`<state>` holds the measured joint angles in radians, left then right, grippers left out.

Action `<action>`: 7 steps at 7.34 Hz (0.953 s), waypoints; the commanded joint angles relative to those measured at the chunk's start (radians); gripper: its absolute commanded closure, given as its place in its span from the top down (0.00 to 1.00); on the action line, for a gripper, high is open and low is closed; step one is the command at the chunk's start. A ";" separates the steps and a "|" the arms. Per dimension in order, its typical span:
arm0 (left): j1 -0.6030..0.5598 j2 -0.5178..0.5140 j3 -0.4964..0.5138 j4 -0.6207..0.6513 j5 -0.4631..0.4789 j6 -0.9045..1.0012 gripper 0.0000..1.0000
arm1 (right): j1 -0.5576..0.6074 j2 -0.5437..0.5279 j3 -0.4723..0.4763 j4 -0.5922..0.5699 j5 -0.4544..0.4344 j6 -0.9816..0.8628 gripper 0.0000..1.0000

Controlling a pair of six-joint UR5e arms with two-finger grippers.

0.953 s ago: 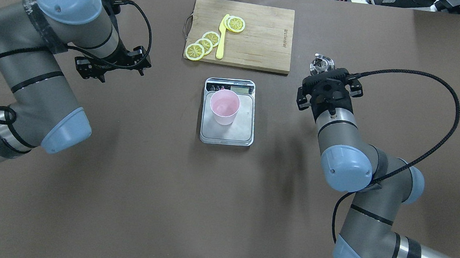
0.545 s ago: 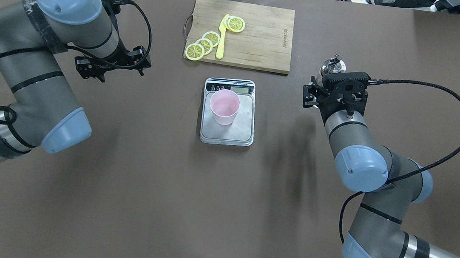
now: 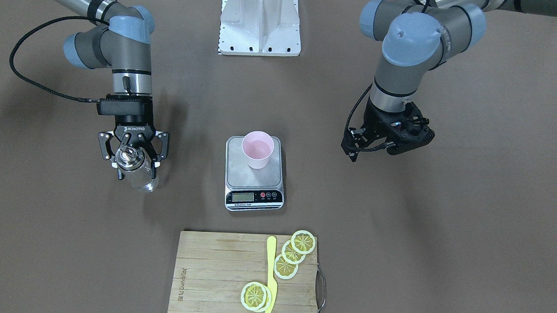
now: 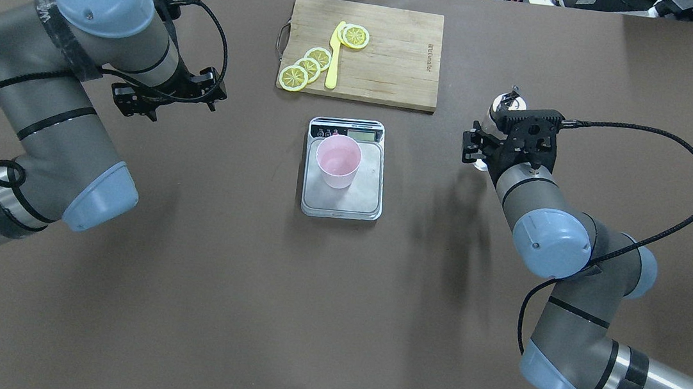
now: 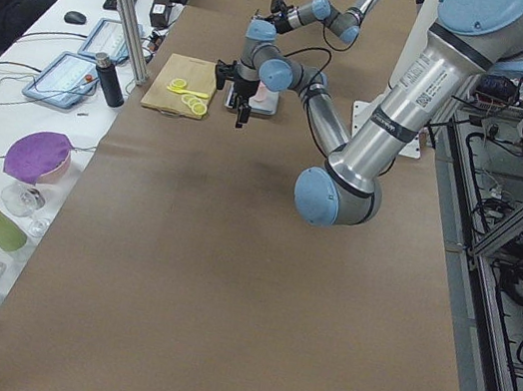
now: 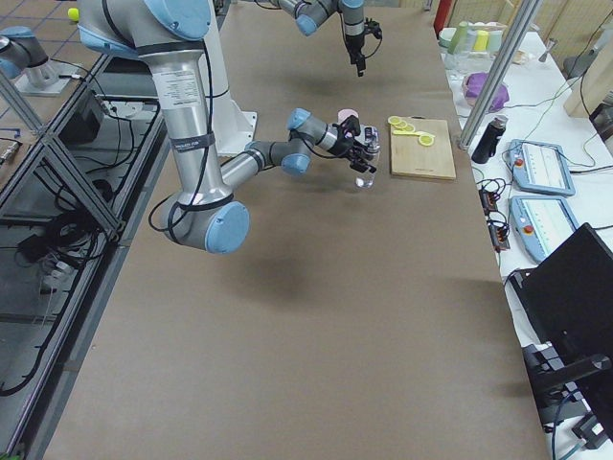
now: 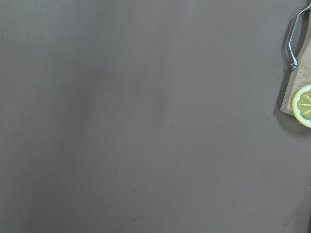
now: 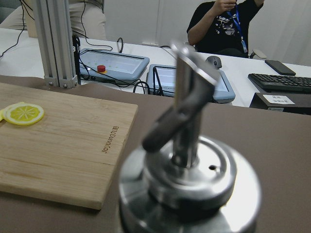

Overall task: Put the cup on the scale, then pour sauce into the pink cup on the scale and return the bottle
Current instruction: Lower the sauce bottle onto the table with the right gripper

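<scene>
Right hand (image 3: 137,166) is clamped on the bottle (image 3: 142,178), a finger on each side just below the chrome pourer cap (image 8: 187,179).

Change over the last second: this hand has carried the bottle outward, away from the scale (image 3: 241,173). Its wrist has swung round, so the bottle now reads close to upright in the far-side view. The scale is now well apart from the hand on its inner side. The cutting board (image 4: 392,64) is ahead of the hand and slightly inward.

The cup (image 3: 257,149) stands upright on the scale's platform, near the middle. I can't tell how much sauce is in it.

Judgement: pouring is done and this is the return leg. The bottle hangs low over the surface (image 3: 72,223), but I can't tell if its base touches yet. The set-down and release are still to come, and letting go early could tip it.

Left hand (image 4: 164,95) is parked far off on the other side of the scale and carries nothing. Its fingers are spread open. Its wrist view shows only bare surface, a corner of the board and a lemon slice (image 7: 303,106).
</scene>
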<state>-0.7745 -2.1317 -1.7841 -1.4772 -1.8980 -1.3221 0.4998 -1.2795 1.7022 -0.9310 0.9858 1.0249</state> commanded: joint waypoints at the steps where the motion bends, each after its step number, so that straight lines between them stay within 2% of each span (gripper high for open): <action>1: 0.001 -0.001 0.000 0.000 0.000 0.000 0.98 | 0.002 0.006 -0.010 0.000 0.020 0.006 0.00; 7: 0.001 0.001 0.008 0.000 0.000 0.000 0.98 | 0.019 0.020 -0.044 -0.002 0.097 0.046 0.00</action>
<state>-0.7740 -2.1307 -1.7792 -1.4772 -1.8975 -1.3223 0.5140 -1.2620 1.6713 -0.9321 1.0700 1.0648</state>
